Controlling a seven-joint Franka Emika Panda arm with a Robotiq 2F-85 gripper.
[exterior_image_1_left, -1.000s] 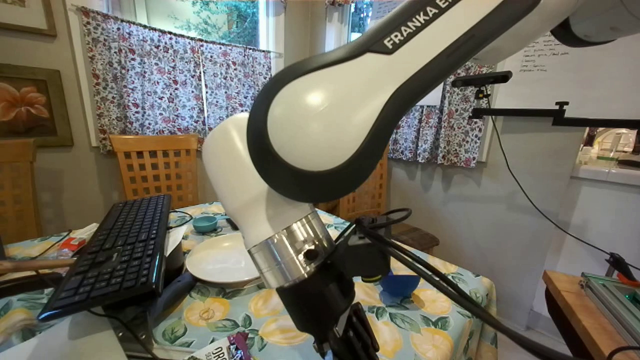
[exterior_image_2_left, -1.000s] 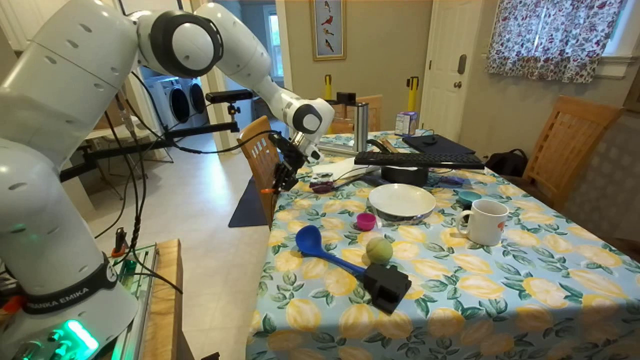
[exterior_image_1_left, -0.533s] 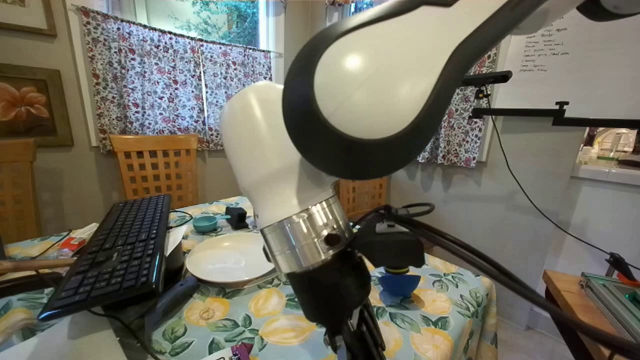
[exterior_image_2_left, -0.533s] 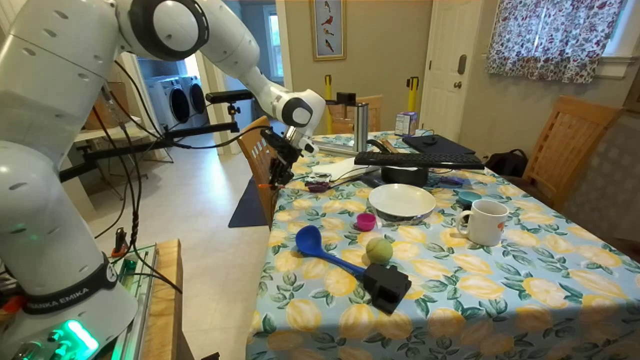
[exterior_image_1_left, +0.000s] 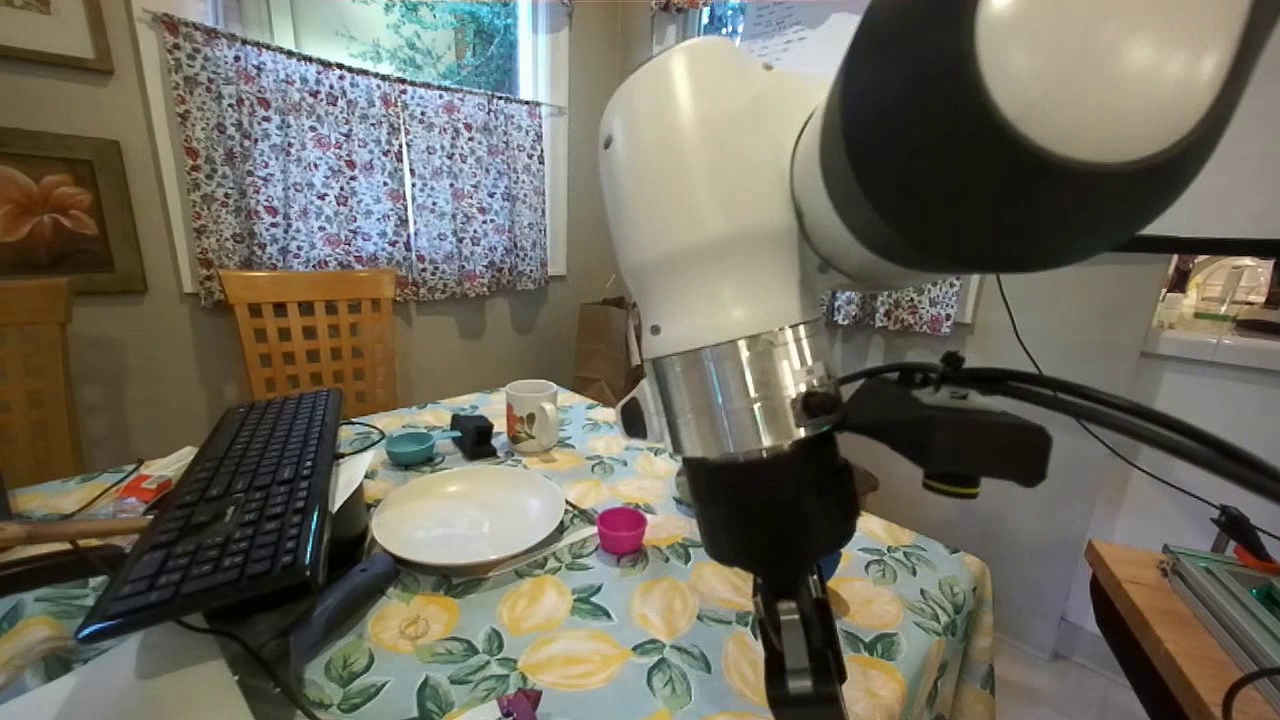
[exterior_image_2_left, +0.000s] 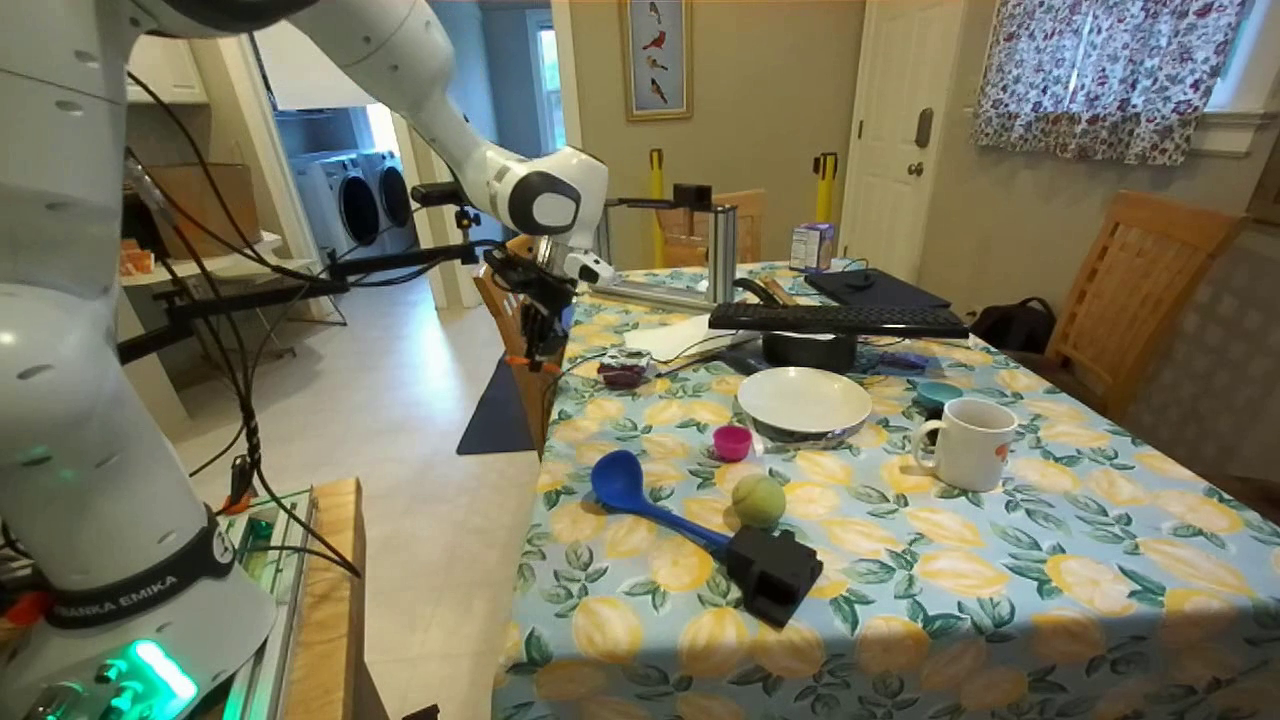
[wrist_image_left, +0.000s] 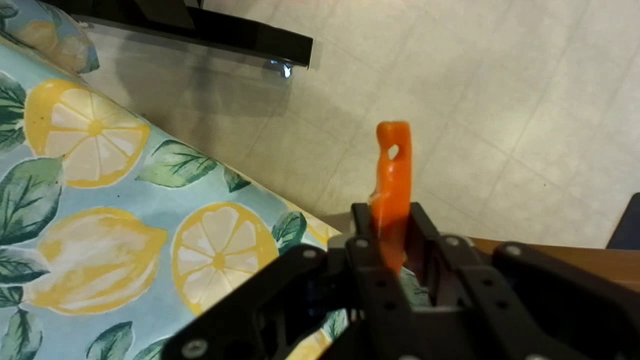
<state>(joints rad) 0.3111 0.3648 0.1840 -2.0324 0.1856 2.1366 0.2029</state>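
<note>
I've got, by screen clock, in an exterior view: floral curtains (exterior_image_1_left: 350, 180) at ten o'clock | window (exterior_image_1_left: 450, 45) glowing, eleven | in an exterior view: bird picture (exterior_image_2_left: 658, 60), twelve | wooden chair (exterior_image_2_left: 1140, 300), three | pale floor (exterior_image_2_left: 430, 400) gleaming, nine

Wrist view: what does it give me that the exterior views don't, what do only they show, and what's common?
Only the wrist view shows the hole near the end of the orange item held between the black fingers.

Only the exterior views show the mug, pink cup, white dish and keyboard.

All share the lemon-print tablecloth and pale floor; the fingers and orange item also show in an exterior view.
</note>
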